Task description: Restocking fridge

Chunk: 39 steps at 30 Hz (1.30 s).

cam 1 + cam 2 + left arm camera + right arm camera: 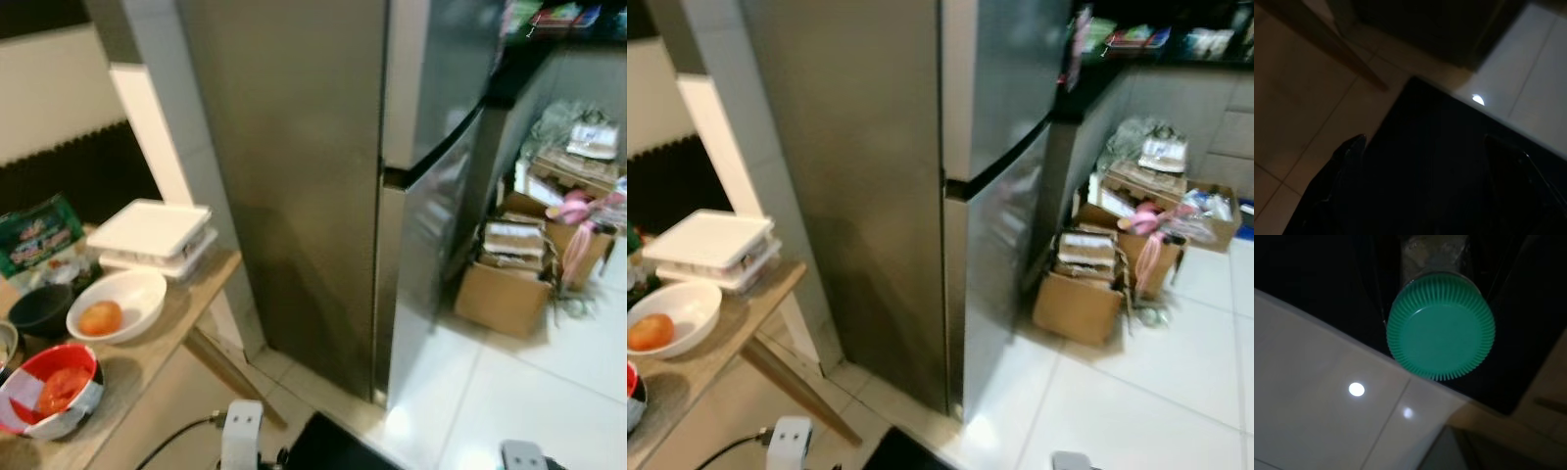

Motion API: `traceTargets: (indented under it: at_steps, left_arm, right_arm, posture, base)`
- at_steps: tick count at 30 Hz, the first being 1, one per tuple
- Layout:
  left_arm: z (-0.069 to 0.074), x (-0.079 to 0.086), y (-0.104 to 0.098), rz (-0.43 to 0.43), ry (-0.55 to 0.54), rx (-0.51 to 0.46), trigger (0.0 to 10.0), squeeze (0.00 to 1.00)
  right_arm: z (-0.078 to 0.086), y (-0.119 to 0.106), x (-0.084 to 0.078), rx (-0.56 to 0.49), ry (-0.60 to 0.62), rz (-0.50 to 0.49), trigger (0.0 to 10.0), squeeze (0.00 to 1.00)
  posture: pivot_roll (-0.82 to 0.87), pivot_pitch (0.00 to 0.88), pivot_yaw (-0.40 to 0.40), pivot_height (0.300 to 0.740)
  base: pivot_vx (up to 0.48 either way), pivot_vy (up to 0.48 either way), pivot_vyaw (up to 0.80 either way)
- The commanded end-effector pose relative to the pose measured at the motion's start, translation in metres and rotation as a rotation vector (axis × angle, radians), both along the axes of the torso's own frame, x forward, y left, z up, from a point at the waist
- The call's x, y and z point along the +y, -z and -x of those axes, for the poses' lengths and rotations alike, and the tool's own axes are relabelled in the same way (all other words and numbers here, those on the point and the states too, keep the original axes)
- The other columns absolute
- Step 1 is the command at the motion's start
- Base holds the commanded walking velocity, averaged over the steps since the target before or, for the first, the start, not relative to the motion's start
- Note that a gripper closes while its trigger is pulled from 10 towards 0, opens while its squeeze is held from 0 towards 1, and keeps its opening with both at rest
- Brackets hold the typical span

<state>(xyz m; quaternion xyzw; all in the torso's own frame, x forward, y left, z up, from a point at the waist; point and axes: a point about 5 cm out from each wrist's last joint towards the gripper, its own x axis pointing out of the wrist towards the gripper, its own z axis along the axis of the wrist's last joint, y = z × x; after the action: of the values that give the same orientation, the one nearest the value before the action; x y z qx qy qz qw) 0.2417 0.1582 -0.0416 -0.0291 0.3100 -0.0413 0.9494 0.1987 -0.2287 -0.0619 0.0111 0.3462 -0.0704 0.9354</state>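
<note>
The steel fridge [313, 196] stands straight ahead with both doors closed, a dark seam [392, 176] between the upper and lower door. In the right wrist view a clear bottle with a ribbed green cap [1441, 328] sits in my right gripper [1435, 259], cap facing up toward the wrist camera. My left gripper [1425, 152] hangs low over a black mat [1449, 161], its two fingers [1347, 152] spread apart with nothing between them.
A wooden table [157, 352] at the left holds a white bowl [137, 289] with an orange fruit [100, 317], a red bowl [49, 392], a dark bowl [39, 310], stacked white containers [152, 235] and a green packet [39, 235]. Cardboard boxes [505, 284] crowd the floor right of the fridge.
</note>
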Motion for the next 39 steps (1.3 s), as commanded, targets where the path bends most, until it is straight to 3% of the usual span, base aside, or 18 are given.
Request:
traceTargets:
  at_steps: [1, 10, 21, 32, 39]
  left_arm:
    - [0.010, 0.002, 0.008, 0.000, -0.002, 0.045, 10.0, 0.00]
    - [0.009, 0.000, 0.008, 0.003, 0.017, 0.049, 10.0, 0.00]
    - [0.008, -0.002, 0.007, 0.006, 0.030, 0.050, 10.0, 0.00]
    - [0.013, -0.009, 0.010, -0.004, 0.111, 0.058, 10.0, 0.00]
    - [0.011, -0.011, 0.009, 0.002, 0.120, 0.052, 10.0, 0.00]
  right_arm:
    - [0.000, 0.002, 0.009, 0.001, -0.001, -0.027, 10.0, 0.00]
    - [0.001, 0.003, 0.009, 0.006, 0.015, -0.034, 10.0, 0.00]
    - [0.001, 0.003, 0.008, 0.013, 0.022, -0.032, 10.0, 0.00]
    - [0.004, 0.004, 0.009, 0.004, 0.017, -0.024, 10.0, 0.00]
    - [0.004, 0.004, 0.009, -0.001, 0.025, -0.025, 10.0, 0.00]
  posture:
    - [0.01, 0.056, 0.080, 0.740]
    - [0.01, 0.051, 0.085, 0.740]
    - [0.01, 0.050, 0.087, 0.740]
    - [0.00, 0.052, 0.095, 0.740]
    - [0.00, 0.054, 0.100, 0.740]
  base:
    - [0.375, 0.000, 0.00]
    - [0.366, 0.000, 0.00]
    - [0.338, 0.000, -0.62]
    - [0.000, 0.000, 0.00]
    - [0.000, -0.337, 0.00]
